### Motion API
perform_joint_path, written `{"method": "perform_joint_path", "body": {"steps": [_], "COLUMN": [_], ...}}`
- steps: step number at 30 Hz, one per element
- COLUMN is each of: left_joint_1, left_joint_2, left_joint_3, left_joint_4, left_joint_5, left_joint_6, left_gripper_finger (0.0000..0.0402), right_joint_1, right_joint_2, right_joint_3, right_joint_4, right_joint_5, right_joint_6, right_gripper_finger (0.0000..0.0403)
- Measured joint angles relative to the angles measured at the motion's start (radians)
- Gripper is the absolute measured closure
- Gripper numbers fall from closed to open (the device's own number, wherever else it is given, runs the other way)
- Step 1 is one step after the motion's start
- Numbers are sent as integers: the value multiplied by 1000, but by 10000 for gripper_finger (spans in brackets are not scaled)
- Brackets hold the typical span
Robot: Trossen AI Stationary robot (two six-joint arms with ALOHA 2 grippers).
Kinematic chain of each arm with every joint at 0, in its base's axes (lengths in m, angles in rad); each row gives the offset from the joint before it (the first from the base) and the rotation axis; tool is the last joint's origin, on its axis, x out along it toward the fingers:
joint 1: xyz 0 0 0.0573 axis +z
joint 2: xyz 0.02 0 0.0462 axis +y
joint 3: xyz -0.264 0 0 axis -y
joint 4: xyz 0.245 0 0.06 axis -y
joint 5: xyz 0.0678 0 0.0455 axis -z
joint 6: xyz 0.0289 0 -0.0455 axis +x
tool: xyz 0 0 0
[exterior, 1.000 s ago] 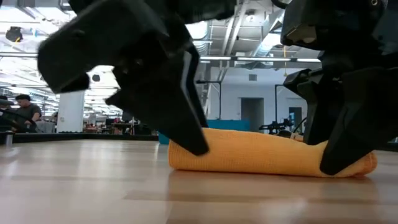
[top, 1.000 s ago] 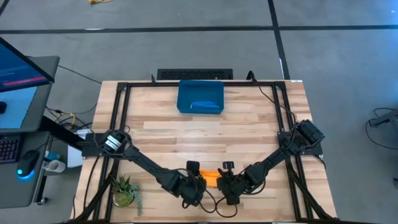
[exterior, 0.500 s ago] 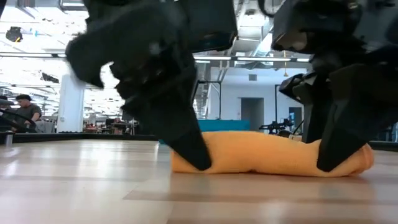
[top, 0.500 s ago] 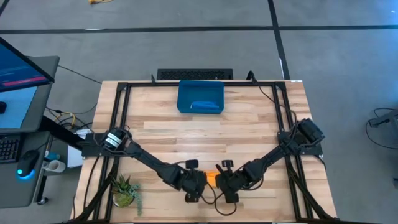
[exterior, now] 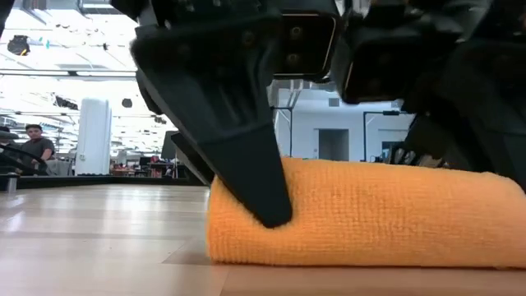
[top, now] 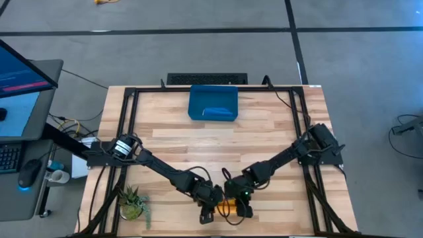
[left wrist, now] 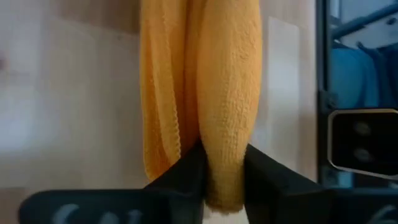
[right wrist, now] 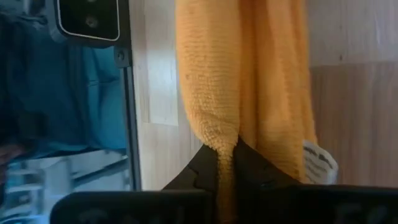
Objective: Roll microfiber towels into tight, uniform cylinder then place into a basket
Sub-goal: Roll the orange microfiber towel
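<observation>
— What is seen around the wooden table [top: 264, 125] from above?

— A small potted plant [top: 132, 201] is set at its near left corner, and a black keyboard-like bar [top: 207, 79] is laid just past its far edge. A black frame [top: 125, 112] is run along the tabletop's sides.

— And off to the left?

— A monitor [top: 23, 73] with a lit screen is found on a side desk, a mouse [top: 28, 173] below it.

— Anything beyond, at table height?

— A person [exterior: 33, 144] is seen far back in a bright hall, beside a white column [exterior: 92, 136].
</observation>
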Motion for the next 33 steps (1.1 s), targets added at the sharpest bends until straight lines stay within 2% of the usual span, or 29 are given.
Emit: {"method": "perform_joint_path", "body": {"steps": [6, 15, 19, 26, 33], "left_joint_1": [15, 14, -20, -103, -164], "left_joint_2": [0, 0, -20, -103, -130], "left_joint_3": [-1, -2, -3, -5, -6], "left_joint_4": [-7, -19, -55, -150, -149], "left_joint_5": [117, 98, -11, -293, -373], "left_joint_6": [-25, 23, 55, 52, 23], "left_gripper_finger": [313, 313, 330, 350, 351], "right_joint_1": [-66, -137, -149, -152, -155], "right_joint_2": [8, 6, 6, 3, 3], "right_joint_3": [-9, -9, -8, -7, -8], "right_joint_4": [1, -38, -39, -35, -48], "right_joint_5": [-117, -125, -115, -65, -61], "right_joint_6": [27, 111, 136, 139, 141], "right_gripper_finger": [363, 364, 366, 364, 364]}}
